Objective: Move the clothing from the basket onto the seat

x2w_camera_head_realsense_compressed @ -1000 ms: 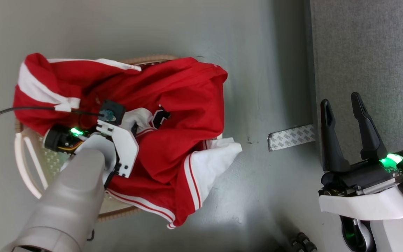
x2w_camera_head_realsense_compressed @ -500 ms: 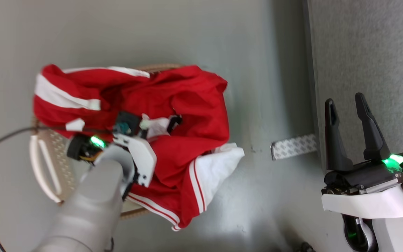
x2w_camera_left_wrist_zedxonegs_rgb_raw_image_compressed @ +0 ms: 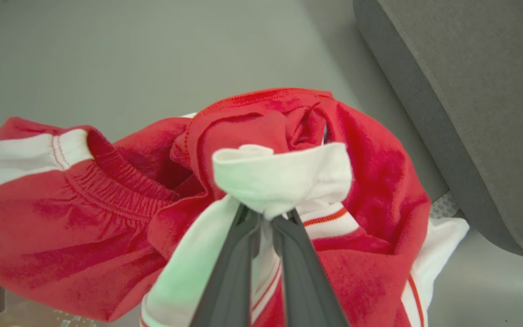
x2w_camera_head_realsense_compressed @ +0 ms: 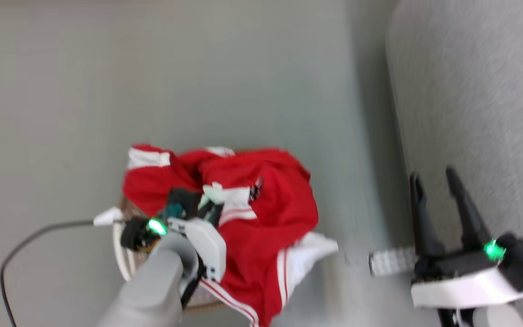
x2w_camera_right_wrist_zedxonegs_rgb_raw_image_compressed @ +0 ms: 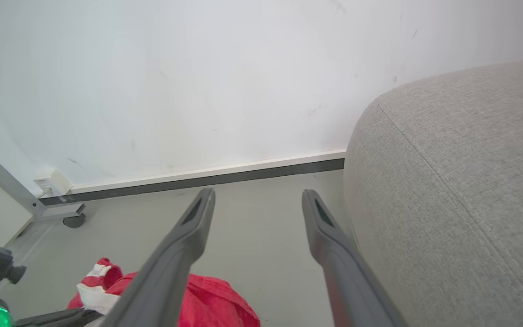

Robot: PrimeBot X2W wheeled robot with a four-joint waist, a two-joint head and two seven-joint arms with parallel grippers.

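Two dark fingers of your left gripper (x2w_camera_left_wrist_zedxonegs_rgb_raw_image_compressed: pixel 266 217) are drawn almost together on a bunched white fold of the clothing (x2w_camera_left_wrist_zedxonegs_rgb_raw_image_compressed: pixel 370 181). Only cloth lies between them, and the fold bulges out just above the tips. Red fabric and a white-banded cuff spread out to either side of that pinch in the left wrist view.

Your left forearm (x2w_camera_head_realsense_compressed: pixel 152 290), pale grey, rises from the bottom of the head view. Its wrist is over the near side of the basket (x2w_camera_head_realsense_compressed: pixel 120 247) and the fingers point away from you into the garment. That view is blurred, so the finger ends are hard to make out there.

Most of the clothing lies heaped over the basket and hides nearly all of its rim. A white panel with red stripes hangs out past the side nearer the seat (x2w_camera_head_realsense_compressed: pixel 470 113). The basket stands on the grey floor (x2w_camera_head_realsense_compressed: pixel 198 91), apart from the seat, with a pale tape strip (x2w_camera_head_realsense_compressed: pixel 391 261) on the floor between them.

Your right gripper (x2w_camera_right_wrist_zedxonegs_rgb_raw_image_compressed: pixel 258 194) has its fingers spread wide with nothing between them. They point toward the wall (x2w_camera_right_wrist_zedxonegs_rgb_raw_image_compressed: pixel 198 68), just beside the seat's rounded corner. In the head view that gripper sits at the lower right, over the seat's edge.
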